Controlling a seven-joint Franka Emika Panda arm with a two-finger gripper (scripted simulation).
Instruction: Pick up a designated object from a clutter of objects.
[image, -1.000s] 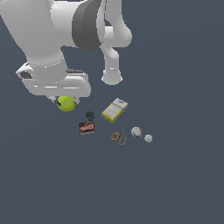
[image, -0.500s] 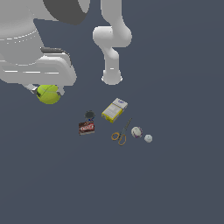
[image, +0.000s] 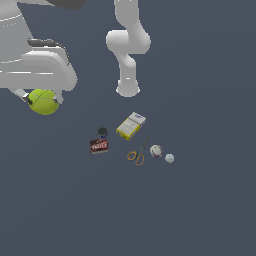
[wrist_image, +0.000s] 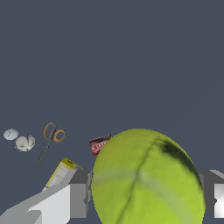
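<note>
My gripper (image: 43, 100) is shut on the yellow-green tennis ball (image: 43, 101) and holds it high above the floor, at the exterior view's upper left. In the wrist view the ball (wrist_image: 146, 179) fills the space between the two fingers (wrist_image: 78, 199). The clutter lies below on the floor: a yellow-white box (image: 131, 125), a dark red-brown box (image: 99, 146), a dark round item (image: 102, 132), orange-handled scissors (image: 138, 153), a white red-marked baseball (image: 156, 150) and a smaller white ball (image: 169, 158).
The arm's white base (image: 128, 88) stands behind the clutter. The arm's large white body (image: 35, 65) fills the exterior view's upper left. The dark grey floor (image: 200, 210) spreads around the objects.
My gripper has risen with the tennis ball in it and moved toward the exterior view's left, away from the clutter. The objects on the floor have not moved.
</note>
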